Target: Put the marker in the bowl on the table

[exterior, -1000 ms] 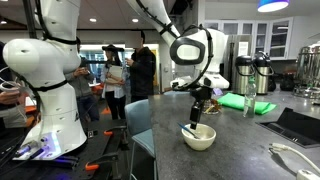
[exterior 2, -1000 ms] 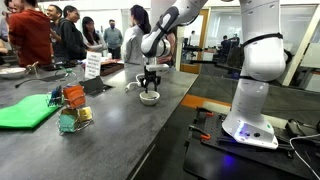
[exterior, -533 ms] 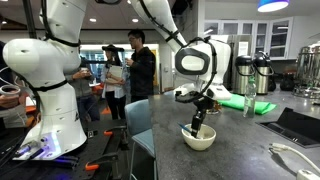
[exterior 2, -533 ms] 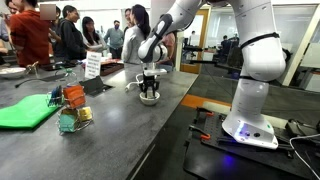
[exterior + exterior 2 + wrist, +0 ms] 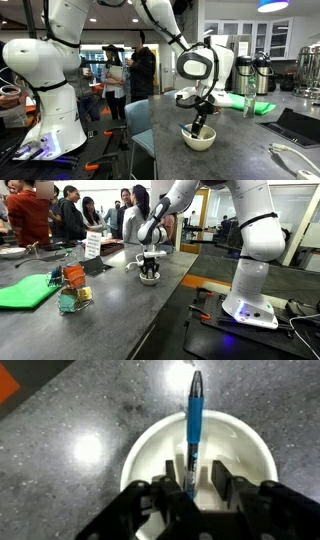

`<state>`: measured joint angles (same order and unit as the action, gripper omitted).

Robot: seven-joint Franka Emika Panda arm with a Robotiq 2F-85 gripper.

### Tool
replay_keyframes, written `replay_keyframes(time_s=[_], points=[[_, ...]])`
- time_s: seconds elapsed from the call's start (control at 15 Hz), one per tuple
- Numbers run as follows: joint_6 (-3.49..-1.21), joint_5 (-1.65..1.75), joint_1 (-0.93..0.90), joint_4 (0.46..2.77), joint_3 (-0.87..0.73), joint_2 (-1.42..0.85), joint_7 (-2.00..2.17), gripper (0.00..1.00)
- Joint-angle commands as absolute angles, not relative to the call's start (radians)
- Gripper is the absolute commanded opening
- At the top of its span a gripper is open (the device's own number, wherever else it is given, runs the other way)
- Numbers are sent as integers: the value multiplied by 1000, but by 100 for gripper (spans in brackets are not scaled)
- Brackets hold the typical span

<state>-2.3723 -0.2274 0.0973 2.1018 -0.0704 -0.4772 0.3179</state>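
Observation:
The cream-white bowl (image 5: 198, 141) (image 5: 149, 279) stands on the dark grey table (image 5: 245, 155) (image 5: 110, 315). My gripper (image 5: 201, 124) (image 5: 149, 269) hangs straight down into it. In the wrist view the marker (image 5: 193, 430), blue with a dark tip, stands between the fingers (image 5: 193, 478) with its lower end inside the bowl (image 5: 135, 450) and its far end reaching past the rim. A gap shows on each side of the marker, so the jaws are open. The marker is too small to make out in the second exterior view.
A green-lidded container (image 5: 236, 100) and dark flasks (image 5: 262, 72) stand behind the bowl. A green mat (image 5: 25, 290) and small colourful items (image 5: 72, 288) lie further along the table. A white robot body (image 5: 45, 80) (image 5: 252, 250) stands beside the table. People stand behind.
The gripper has come down over the bowl, with the marker already in it. Over the last half second it has barely moved.

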Motion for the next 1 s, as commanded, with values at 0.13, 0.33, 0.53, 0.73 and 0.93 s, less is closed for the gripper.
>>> replay_keyframes(time_s=[0.13, 0.33, 0.53, 0.73, 0.93], points=[[-2278, -263, 111, 2059, -66, -489, 280, 17], [-2235, -263, 112, 2048, -68, -490, 279, 15], [-2217, -259, 111, 2045, -71, -482, 282, 2], [-2196, -257, 109, 2043, -72, -463, 285, 3], [-2239, -230, 82, 2077, -84, -419, 321, 3]])
